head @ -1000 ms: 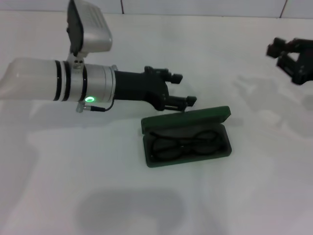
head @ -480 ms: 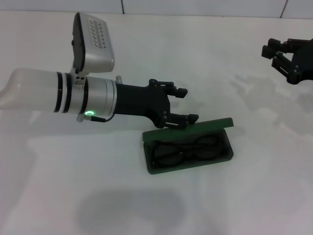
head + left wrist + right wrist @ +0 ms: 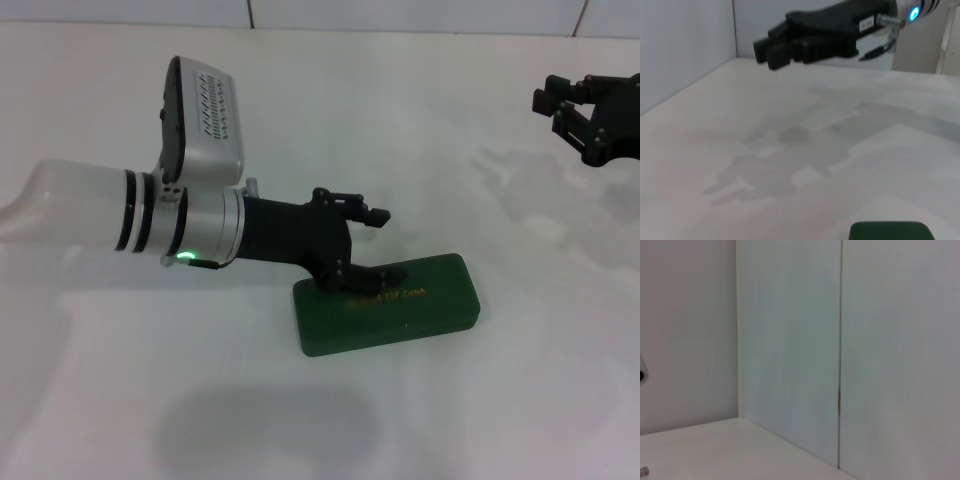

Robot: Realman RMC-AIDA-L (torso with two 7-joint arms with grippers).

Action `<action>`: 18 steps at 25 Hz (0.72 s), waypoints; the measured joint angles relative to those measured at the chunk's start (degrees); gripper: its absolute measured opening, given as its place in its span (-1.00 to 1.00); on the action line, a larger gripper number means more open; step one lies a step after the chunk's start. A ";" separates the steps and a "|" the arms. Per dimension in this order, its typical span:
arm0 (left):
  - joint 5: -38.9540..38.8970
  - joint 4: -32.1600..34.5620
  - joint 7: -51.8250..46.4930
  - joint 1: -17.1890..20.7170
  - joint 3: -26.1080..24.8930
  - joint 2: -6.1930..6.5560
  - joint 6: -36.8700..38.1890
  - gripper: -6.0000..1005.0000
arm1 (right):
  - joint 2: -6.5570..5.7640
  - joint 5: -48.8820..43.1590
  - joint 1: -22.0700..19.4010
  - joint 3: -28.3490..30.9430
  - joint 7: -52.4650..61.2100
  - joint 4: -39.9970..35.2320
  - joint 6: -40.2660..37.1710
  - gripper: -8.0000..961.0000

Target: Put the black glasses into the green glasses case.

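The green glasses case (image 3: pixel 400 310) lies shut on the white table in the head view, with gold lettering on its lid. One corner of it shows in the left wrist view (image 3: pixel 892 231). The black glasses are hidden from view. My left gripper (image 3: pixel 386 243) is open; its lower finger (image 3: pixel 385 274) rests on the back edge of the lid and its upper finger (image 3: pixel 372 213) is above the table behind the case. My right gripper (image 3: pixel 556 108) hangs nearly closed and empty at the far right, well away from the case, and also shows in the left wrist view (image 3: pixel 771 52).
The white table (image 3: pixel 200 400) spreads around the case, with a white wall (image 3: pixel 400 12) along its far edge. The right wrist view shows wall panels (image 3: pixel 790 340) and part of the table.
The case lid, open with the glasses inside a second ago, has swung down and is now shut. My left gripper moved forward and down onto the lid. The right gripper shifted slightly left.
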 joint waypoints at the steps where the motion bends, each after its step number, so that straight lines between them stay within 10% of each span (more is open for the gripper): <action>1: -0.39 0.01 0.21 0.00 -0.03 0.03 0.22 0.58 | 0.00 -0.27 0.03 -0.03 0.00 0.00 -0.05 -0.64; 10: -13.38 -3.82 2.13 4.85 -0.07 3.37 23.20 0.58 | 0.18 -1.10 1.98 -6.92 0.08 0.09 -13.04 -0.63; 18: -18.51 -3.95 10.86 12.75 -0.05 3.78 32.56 0.59 | 0.95 -0.41 3.91 -11.40 -2.40 5.12 -12.88 0.17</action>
